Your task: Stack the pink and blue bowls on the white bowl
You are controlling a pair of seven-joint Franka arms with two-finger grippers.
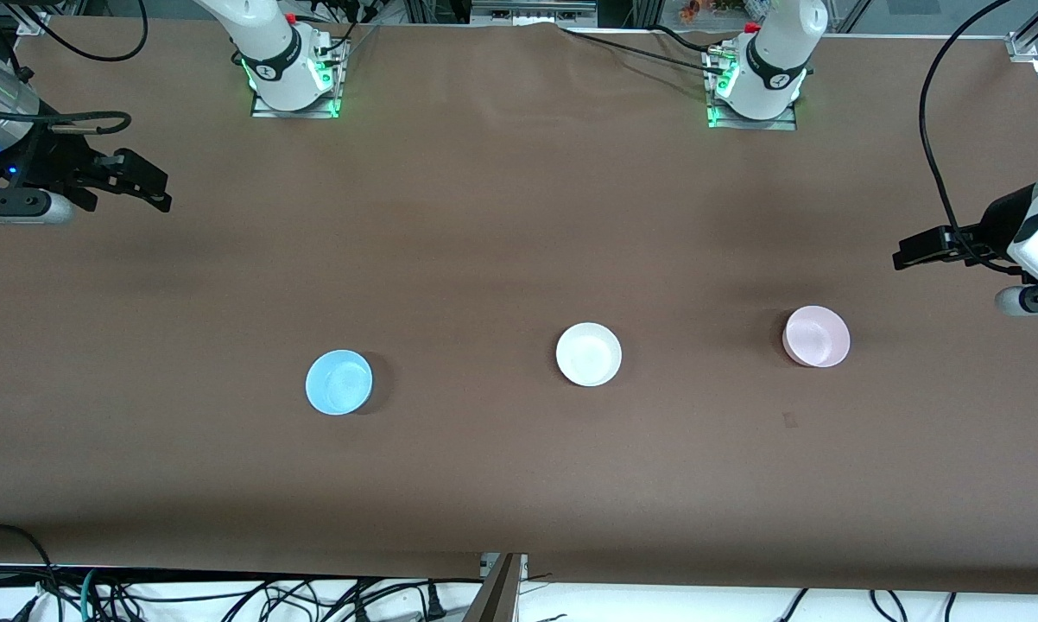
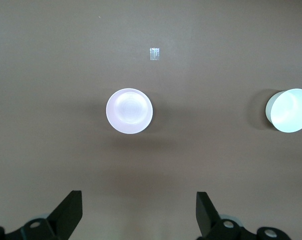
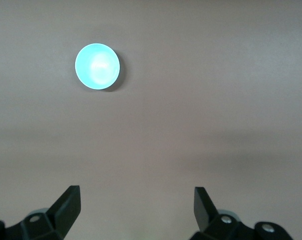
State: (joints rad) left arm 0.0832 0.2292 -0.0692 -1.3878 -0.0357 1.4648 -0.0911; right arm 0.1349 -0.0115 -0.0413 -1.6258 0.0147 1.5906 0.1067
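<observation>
Presently on the brown counter (image 1: pixel 519 216): three bowls, separate, upright, unstacked. White bowl (image 1: pixel 589 354), my landmark, sits mid-counter. Blue bowl (image 1: pixel 338 382): well apart from the white bowl, toward my right arm's end, slightly nearer the front camera. Pink bowl (image 1: pixel 817 336): well apart from the white bowl, toward my left arm's end. Left claw (image 1: pixel 909 257): raised over bare counter near the pink bowl, fingers spread, holding nothing. Right claw (image 1: pixel 158 192): raised over the counter's end past the blue bowl, fingers spread, holding nothing.
</observation>
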